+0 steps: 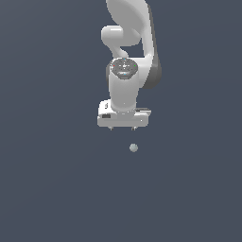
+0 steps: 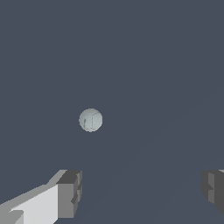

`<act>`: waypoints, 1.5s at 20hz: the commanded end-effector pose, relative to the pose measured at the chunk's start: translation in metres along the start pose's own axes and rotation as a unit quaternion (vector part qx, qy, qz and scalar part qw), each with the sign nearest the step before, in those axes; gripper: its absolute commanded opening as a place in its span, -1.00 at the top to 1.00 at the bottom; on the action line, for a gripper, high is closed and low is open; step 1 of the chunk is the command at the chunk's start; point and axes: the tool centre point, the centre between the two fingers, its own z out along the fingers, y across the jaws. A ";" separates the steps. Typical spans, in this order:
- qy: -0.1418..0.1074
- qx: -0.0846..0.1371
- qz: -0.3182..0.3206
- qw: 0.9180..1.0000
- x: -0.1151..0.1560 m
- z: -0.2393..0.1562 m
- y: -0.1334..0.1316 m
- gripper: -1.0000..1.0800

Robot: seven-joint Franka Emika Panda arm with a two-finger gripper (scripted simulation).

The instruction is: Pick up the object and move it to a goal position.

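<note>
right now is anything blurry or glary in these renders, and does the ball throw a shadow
Exterior view: flat, even light, soft sheen on the white arm, no glare; the ball is small and a bit soft-edged, with no shadow visible. Wrist view: the ball is sharp, faint surface marks show, no shadow; the open pincer fingertips are cut by the frame edge.

My tool hangs with its jaws spread wide, and nothing sits between my fingers. The only thing on the flat dark tabletop is the small pale ball, lying apart from my fingertips, a little toward the exterior view's right. Around the ball the surface is bare on every side I can see, so I find open room to its left, right, near and far sides. Only my own arm rises behind the tool.
</note>
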 end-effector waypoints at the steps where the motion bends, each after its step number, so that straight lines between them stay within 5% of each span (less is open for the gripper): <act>1: 0.000 0.000 0.000 1.000 0.000 0.000 0.000 -0.92; 16: -0.009 0.005 0.022 1.000 0.001 0.008 0.004 -0.92; 30: 0.016 0.000 -0.044 0.999 0.026 0.076 -0.048 -0.92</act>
